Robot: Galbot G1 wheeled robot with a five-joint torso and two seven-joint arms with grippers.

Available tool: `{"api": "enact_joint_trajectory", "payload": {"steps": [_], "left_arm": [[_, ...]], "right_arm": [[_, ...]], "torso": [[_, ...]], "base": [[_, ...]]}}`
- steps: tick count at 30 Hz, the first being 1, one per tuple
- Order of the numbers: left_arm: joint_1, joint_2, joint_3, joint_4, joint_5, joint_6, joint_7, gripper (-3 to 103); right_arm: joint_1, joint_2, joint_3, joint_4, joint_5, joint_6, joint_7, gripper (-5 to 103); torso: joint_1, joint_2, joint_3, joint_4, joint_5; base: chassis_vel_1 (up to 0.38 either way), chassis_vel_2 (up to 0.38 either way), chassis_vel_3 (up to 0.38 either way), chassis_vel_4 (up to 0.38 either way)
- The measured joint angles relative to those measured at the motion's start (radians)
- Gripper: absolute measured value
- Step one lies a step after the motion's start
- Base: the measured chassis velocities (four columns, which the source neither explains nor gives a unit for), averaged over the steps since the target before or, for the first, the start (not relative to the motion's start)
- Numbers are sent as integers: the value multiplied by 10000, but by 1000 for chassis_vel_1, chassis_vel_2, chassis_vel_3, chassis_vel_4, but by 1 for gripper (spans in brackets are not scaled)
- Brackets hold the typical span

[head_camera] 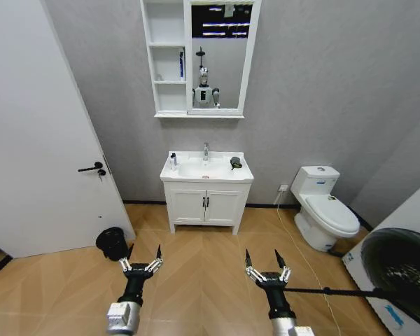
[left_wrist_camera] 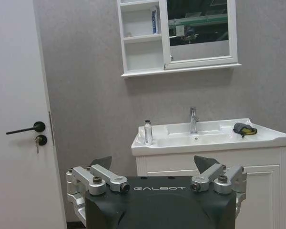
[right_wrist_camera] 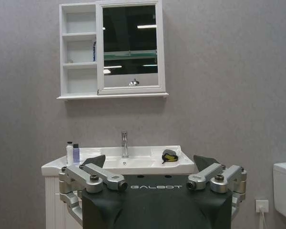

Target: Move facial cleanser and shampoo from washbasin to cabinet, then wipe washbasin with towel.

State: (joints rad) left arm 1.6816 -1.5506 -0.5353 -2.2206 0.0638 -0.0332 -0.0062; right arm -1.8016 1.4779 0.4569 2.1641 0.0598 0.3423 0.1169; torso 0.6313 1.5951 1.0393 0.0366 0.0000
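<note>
The white washbasin [head_camera: 206, 171] [left_wrist_camera: 214, 138] [right_wrist_camera: 138, 164] stands on a low vanity against the far wall. At its left rear corner stand two small bottles, one white [right_wrist_camera: 69, 152] [left_wrist_camera: 148, 132] [head_camera: 173, 161] and one bluish [right_wrist_camera: 76, 154]; I cannot tell which is the facial cleanser and which the shampoo. The dark towel [head_camera: 236, 162] [left_wrist_camera: 244, 129] [right_wrist_camera: 170, 155] lies bunched on the basin's right rim. Above hangs the cabinet [head_camera: 165, 59] [left_wrist_camera: 143, 47] [right_wrist_camera: 78, 52], joined to a mirror. My left gripper [head_camera: 145, 250] [left_wrist_camera: 154, 162] and right gripper [head_camera: 262, 256] [right_wrist_camera: 148, 161] hang open over the floor, well short of the vanity.
A blue-and-white item [left_wrist_camera: 154, 20] [right_wrist_camera: 94, 50] stands on the cabinet's middle shelf. A white door [head_camera: 35, 140] is at the left with a black bin [head_camera: 112, 243] beside it. A toilet [head_camera: 325, 210] stands at the right. Wooden floor lies open between me and the vanity.
</note>
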Motion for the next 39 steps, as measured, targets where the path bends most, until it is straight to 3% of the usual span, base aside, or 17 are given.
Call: {"api": "enact_joint_trajectory", "payload": {"steps": [12,34,39], "left_arm": [[129,69,-129,-212,-166,14,31,98],[-260,201,-49,429,-368,-149,80,98],[-365,204,-64,566,-372,-152,87,98]], "right_arm": [[-128,32,350,-215,-257,754,234,100],[-431,134,466,-7,-242,716,429,100],[-360,99,379,-82,-139,933,58,100]], "torso": [[1,0,0,0,0],[-1,1,0,0,-1],[1,0,1,1,0]], "base": [[0,0,0,0],[-66,70,70,-67],[-216,236,230,-229]]}}
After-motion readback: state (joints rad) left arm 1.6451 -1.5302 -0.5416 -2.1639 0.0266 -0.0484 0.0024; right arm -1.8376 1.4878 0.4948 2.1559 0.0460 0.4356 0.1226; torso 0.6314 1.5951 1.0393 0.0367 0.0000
